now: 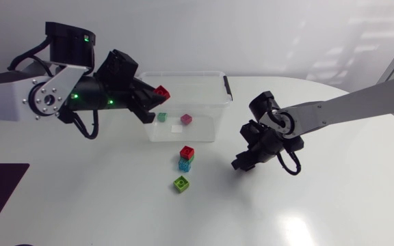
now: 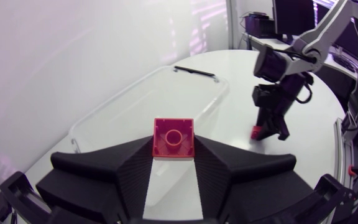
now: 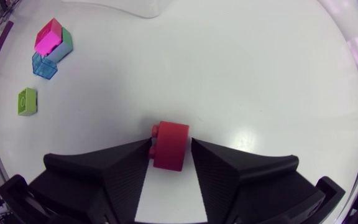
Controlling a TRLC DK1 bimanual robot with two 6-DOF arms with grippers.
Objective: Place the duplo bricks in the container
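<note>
Red square duplo brick (image 2: 173, 138), hollow underside up, is pinched between the broad black fingers of the left gripper (image 1: 154, 98). It hangs over the left end of the clear plastic container (image 1: 214, 75), held there, I'd say, so that a release drops it straight inside. Already in the tub are a small green brick (image 1: 161, 117) and a pink brick (image 1: 186, 119). Over to the right gripper (image 1: 242, 162): it's low at the white table (image 1: 320, 198), fingers closed on a rounded red duplo piece (image 3: 169, 146), taken by its sides for a clean lift. Waiting in front of the container are a stack of red, green and blue bricks (image 1: 186, 157) and a lime-green brick (image 1: 181, 183) just beside it.
</note>
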